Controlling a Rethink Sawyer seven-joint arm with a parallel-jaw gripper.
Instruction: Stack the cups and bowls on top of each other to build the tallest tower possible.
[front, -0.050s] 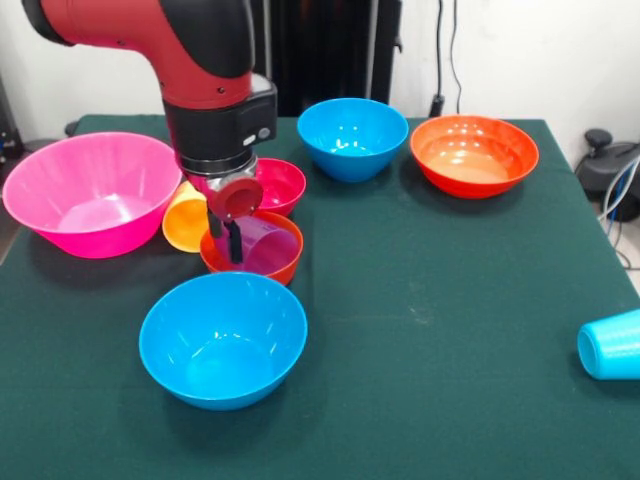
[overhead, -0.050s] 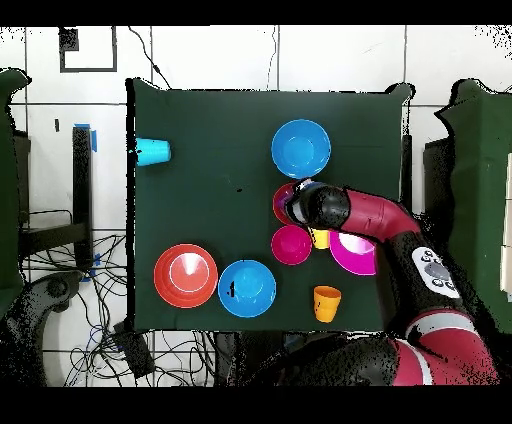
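My gripper (front, -0.050s: 228, 232) pinches the purple cup's (front, -0.050s: 268, 246) rim, seated in the small orange bowl (front, -0.050s: 280, 268) below; next, release.

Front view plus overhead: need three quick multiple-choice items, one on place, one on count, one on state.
1. Where is the purple cup?
A. inside the small orange bowl
B. inside the pink bowl
C. alone at the table's edge

2. How many blue bowls are on the table?
A. one
B. two
C. four

3. How does the light blue cup lie?
A. upright
B. nested in a bowl
C. on its side

Key: 1 A, the cup sits within the orange bowl's rim below the gripper. 2 B, one near, one far. 3 C, its wall rests on the cloth, apart from everything.
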